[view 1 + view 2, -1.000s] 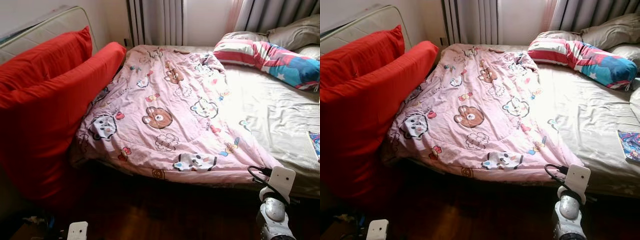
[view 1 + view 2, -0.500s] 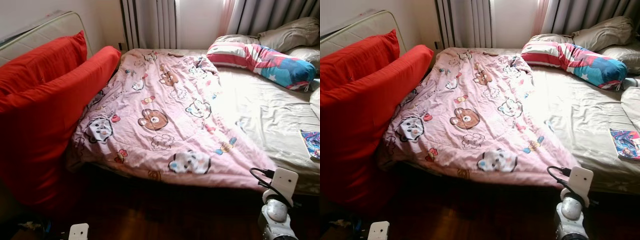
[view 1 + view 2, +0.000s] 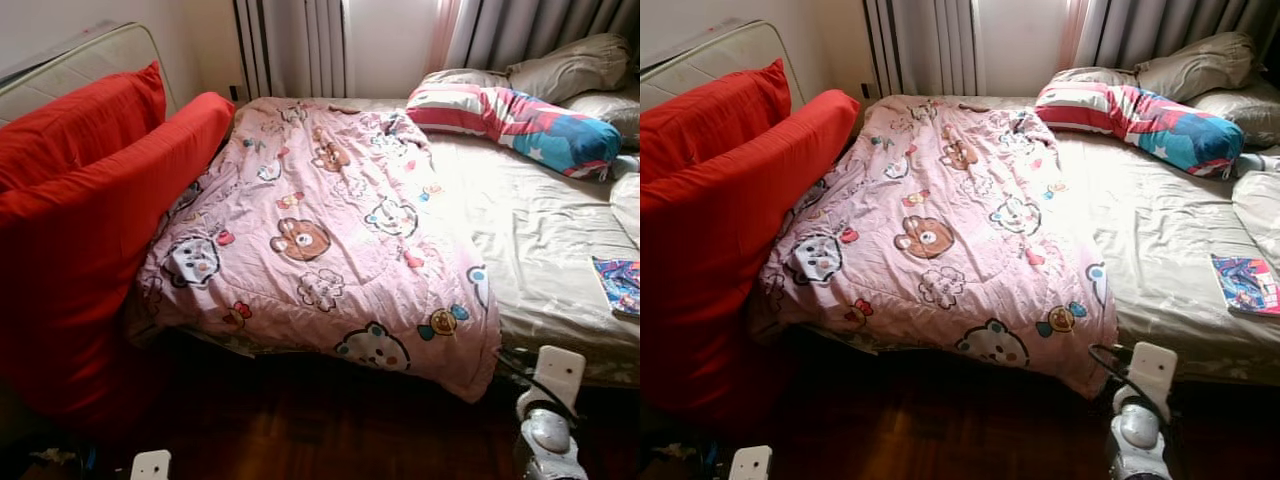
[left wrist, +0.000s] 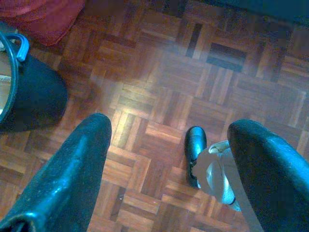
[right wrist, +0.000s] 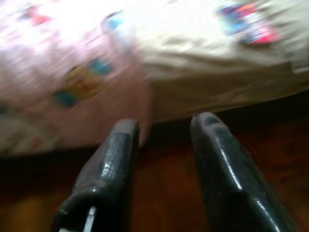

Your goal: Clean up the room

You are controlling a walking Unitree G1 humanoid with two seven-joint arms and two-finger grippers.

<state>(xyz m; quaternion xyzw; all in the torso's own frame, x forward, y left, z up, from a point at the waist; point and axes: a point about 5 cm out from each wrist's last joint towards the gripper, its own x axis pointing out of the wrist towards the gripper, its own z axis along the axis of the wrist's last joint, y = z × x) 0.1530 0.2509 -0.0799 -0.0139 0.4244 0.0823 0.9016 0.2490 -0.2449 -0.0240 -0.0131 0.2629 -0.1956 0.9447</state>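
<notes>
The pink quilt lay rumpled across the left half of the bed, one corner drooping at lower right – there the right claw, fingers apart and empty, best pinched only the hem, while the left claw hung open over the floor.

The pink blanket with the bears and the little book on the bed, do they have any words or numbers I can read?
None can be read.
Pink blanket: cartoon bear and animal faces, flowers; no letters or numbers can be made out.
Little book on the bed sheet: colourful cover, any print too small and blurred to read.
Striped pillow: stripes and stars, no words legible.
</notes>
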